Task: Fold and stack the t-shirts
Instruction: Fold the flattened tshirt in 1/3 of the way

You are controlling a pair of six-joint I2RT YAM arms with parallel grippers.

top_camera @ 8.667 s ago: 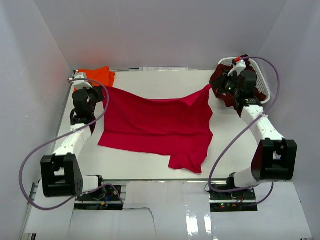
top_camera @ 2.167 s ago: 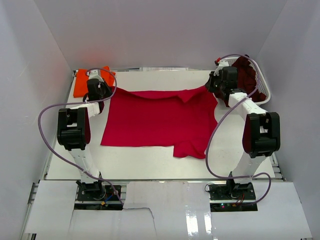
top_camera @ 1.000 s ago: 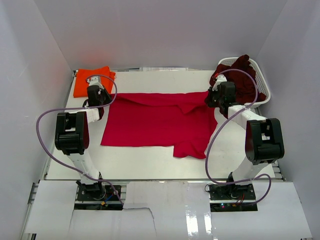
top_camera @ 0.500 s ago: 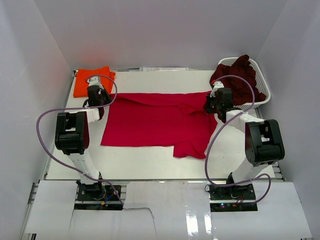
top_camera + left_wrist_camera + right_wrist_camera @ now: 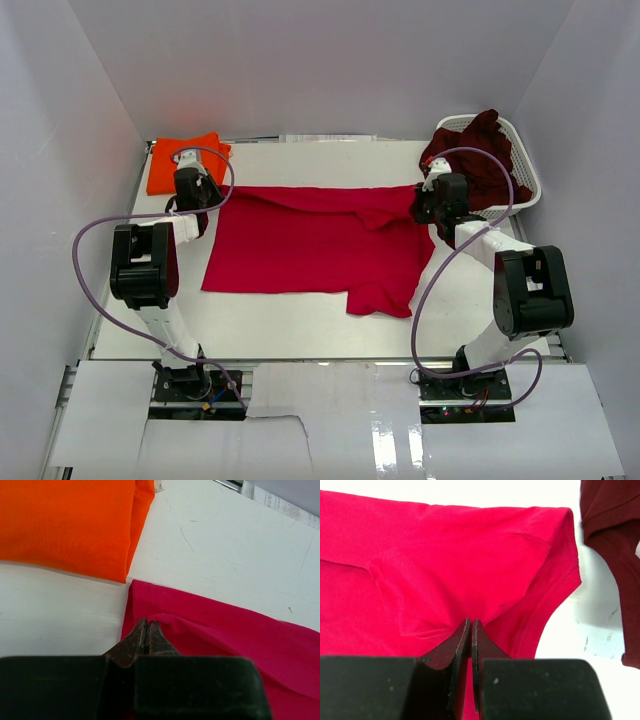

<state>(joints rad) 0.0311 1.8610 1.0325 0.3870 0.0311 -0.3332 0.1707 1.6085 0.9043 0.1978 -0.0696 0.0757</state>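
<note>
Maroon t-shirt (image 5: pixel 612 540) — partly beyond right edge

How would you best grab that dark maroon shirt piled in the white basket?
Probably pinch the raised bunch at the top of the maroon shirt, coming straight down from above. The cloth heaps higher than the rim of the basket, and the basket's walls would block a sideways approach.

White links (image 5: pixel 478 240), black joints (image 5: pixel 145 265), lilac cables (image 5: pixel 75 265), dark pointed tools (image 5: pixel 146 628)
</note>
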